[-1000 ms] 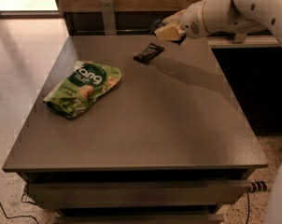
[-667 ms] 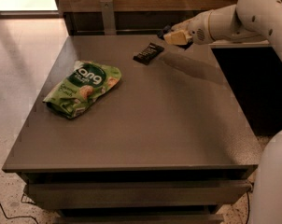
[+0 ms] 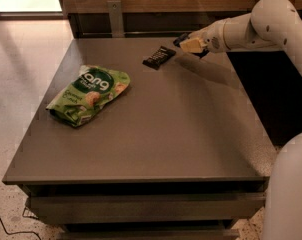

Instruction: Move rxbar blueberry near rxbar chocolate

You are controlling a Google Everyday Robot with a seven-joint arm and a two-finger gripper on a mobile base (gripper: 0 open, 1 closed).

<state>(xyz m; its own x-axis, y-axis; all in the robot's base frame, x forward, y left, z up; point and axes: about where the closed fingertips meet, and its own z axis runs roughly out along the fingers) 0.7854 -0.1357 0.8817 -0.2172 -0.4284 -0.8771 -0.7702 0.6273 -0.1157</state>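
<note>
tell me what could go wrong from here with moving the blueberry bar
1. The gripper sits just right of the rxbar chocolate, which lies near the far edge of the table. A careless sweep could push that bar off the back.
2. The rxbar blueberry seems to be the dark shape at the gripper's tip, though that is hard to tell. If so, a loose hold might drop it short.

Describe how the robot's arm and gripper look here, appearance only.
The arm is smooth, glossy white, built of rounded tubular segments with a bulbous joint; no cables show. The gripper, above the far right of the table, is cream-yellow with dark parts.
</note>
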